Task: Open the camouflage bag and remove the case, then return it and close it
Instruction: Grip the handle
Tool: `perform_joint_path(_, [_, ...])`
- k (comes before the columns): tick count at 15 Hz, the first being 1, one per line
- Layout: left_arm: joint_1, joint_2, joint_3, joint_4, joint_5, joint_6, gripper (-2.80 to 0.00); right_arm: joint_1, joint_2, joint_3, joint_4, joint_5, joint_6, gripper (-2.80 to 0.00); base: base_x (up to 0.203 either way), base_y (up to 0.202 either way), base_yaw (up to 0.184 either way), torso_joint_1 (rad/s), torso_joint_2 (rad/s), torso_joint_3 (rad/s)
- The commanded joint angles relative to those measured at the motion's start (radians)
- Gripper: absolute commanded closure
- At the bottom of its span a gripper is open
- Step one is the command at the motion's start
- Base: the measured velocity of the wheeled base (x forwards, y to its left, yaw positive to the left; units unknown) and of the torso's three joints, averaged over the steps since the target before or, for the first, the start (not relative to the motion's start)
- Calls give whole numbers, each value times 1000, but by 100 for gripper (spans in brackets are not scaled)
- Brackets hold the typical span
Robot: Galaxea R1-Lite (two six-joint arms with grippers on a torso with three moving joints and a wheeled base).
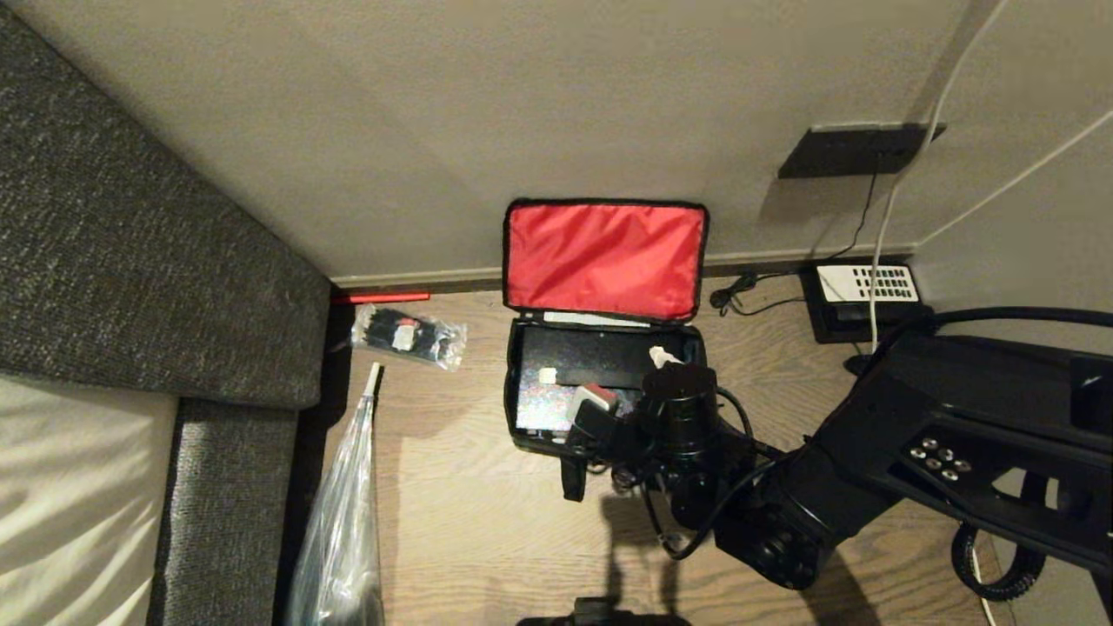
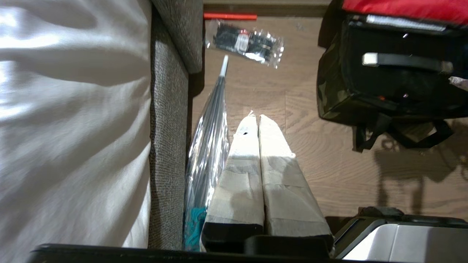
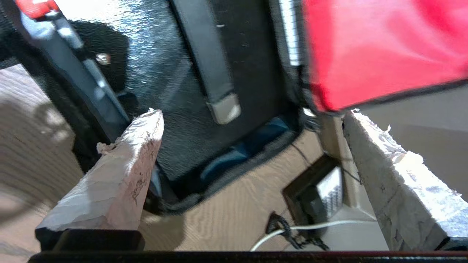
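The camouflage bag (image 1: 513,391) stands open on the wood floor, its red-lined lid (image 1: 604,258) leaning back against the wall. Inside it lies the flat black case (image 1: 591,361), with a black strap across it (image 3: 204,54). My right gripper (image 1: 674,365) hovers over the bag's right end, open and empty. In the right wrist view its jaws (image 3: 252,115) stand wide apart above the bag's side wall, with the case (image 3: 164,73) beyond them. My left gripper (image 2: 256,117) is shut and empty, parked over the floor left of the bag (image 2: 332,91).
A clear packet of black items (image 1: 409,335) and a red stick (image 1: 380,297) lie by the wall at the left. A long clear plastic umbrella (image 1: 343,513) leans on grey upholstery (image 1: 130,261). A telephone (image 1: 869,291) with cables sits at the right.
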Motion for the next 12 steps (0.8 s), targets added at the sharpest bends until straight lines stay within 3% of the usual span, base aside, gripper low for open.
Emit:
perform_joint_path(1, [0, 0, 2, 0, 0, 1, 0, 1, 9, -6, -5, -4, -6, -280, 0, 0, 0, 2, 2, -193])
perform_joint_path(4, [0, 0, 2, 3, 5, 10, 0, 1, 16, -13, -6, -4, -6, -280, 0, 0, 0, 3, -1, -144])
perform_joint_path(12, [0, 0, 2, 3, 5, 10, 0, 1, 121, -111, -8, -46, -27, -280, 0, 0, 0, 0, 1, -9])
